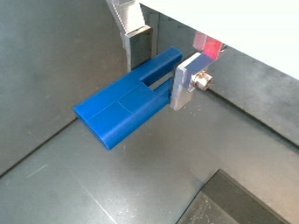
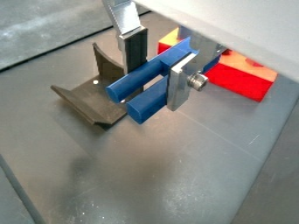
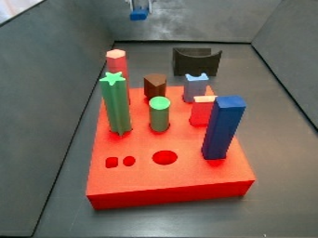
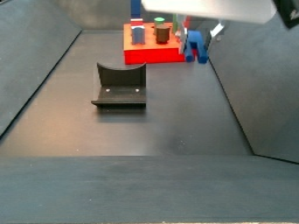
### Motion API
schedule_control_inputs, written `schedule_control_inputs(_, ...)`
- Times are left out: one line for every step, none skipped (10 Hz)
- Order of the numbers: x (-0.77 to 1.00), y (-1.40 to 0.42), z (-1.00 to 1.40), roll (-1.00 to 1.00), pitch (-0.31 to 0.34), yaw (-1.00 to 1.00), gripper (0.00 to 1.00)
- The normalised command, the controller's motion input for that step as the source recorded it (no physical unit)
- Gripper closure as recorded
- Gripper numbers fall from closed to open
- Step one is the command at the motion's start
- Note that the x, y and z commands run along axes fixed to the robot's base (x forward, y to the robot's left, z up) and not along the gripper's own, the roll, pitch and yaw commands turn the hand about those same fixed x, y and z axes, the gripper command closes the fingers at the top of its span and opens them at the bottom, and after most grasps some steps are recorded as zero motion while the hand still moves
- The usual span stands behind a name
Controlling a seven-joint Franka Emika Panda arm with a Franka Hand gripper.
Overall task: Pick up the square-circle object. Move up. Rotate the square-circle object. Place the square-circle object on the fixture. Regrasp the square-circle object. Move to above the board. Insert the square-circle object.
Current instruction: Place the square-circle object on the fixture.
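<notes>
My gripper [image 1: 162, 68] is shut on the blue square-circle object [image 1: 122, 105], a long blue piece with a slot along it. The silver fingers [image 1: 184, 83] clamp the middle, and both ends stick out past them. It shows the same way in the other wrist view [image 2: 146, 87], with the gripper [image 2: 158, 66] over the floor beside the fixture [image 2: 93, 92]. In a side view the gripper [image 3: 139, 11] hangs high at the back with the piece. In the other side view the piece [image 4: 197, 45] hangs under the gripper, to the right of the red board [image 4: 152, 54].
The red board [image 3: 168, 177] carries several upright pegs and has round holes near its front edge. The dark fixture [image 3: 195, 62] stands behind it and shows in the other side view [image 4: 119, 87]. Grey walls enclose the floor on both sides.
</notes>
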Motion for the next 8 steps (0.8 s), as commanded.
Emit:
schedule_control_inputs(-0.01, 0.0, 0.47, 0.14, 0.135, 0.04, 1.0)
schedule_control_inputs(-0.01, 0.0, 0.37, 0.14, 0.139, 0.04, 1.0)
schedule_control_inputs(0.0, 0.0, 0.27, 0.13, 0.142, 0.04, 1.0)
schedule_control_inputs(1.0, -0.79, 0.16, 0.23, 0.554, -0.04, 1.0)
schedule_control_inputs(1.0, -0.78, 0.11, 0.23, 0.547, -0.03, 1.0)
schedule_control_inputs(1.0, -0.74, 0.1, 0.24, 0.502, -0.01, 1.0)
schedule_control_inputs(1.0, -0.58, 0.09, 0.16, 0.336, 0.0, 1.0)
schedule_control_inputs(1.0, -0.52, 0.08, 0.13, 0.282, 0.01, 1.0)
